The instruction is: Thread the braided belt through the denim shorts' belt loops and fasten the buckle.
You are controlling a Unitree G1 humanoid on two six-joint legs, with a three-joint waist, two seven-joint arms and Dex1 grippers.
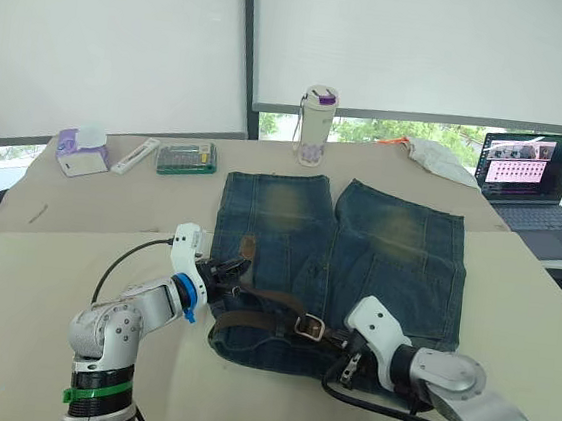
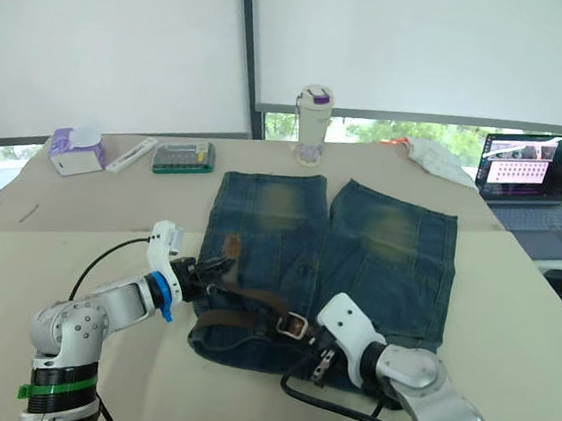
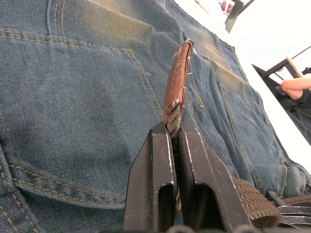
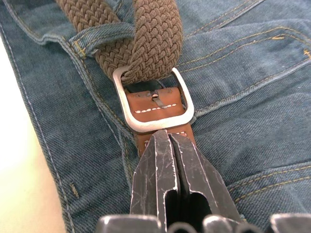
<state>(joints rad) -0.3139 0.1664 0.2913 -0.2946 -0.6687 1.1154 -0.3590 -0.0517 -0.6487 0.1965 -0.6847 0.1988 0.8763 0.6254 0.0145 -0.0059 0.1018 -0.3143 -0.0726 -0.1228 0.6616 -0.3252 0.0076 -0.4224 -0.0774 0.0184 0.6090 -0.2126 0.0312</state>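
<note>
The denim shorts (image 1: 340,267) are laid flat in the middle of the table (image 1: 44,266), with the waistband at the near edge and the legs pointing toward the far edge. The braided belt (image 1: 261,309) is seen lying along the waistband, passed under a belt loop (image 4: 99,39) just beside the buckle (image 4: 153,104).

The left gripper (image 3: 174,145) is positioned at the left end of the waistband. Its jaws are closed tight on the belt's tip, where the weave meets a brown leather end tab (image 3: 176,80); the tab is held edge-up above the denim. The right gripper (image 4: 167,145) is placed near the waistband's middle, and its jaws are pressed together on the stitched leather tab directly behind the silver buckle frame. The woven strap is seen running through the frame, with the prong lying over the leather.

Along the far edge of the table a tissue box (image 1: 82,152), a white stick-like item (image 1: 136,155), a green case (image 1: 186,157) and a white bottle with a purple lid (image 1: 316,126) are set out. A white cloth (image 1: 437,159) and an open laptop (image 1: 533,180) are found at the far right corner.
</note>
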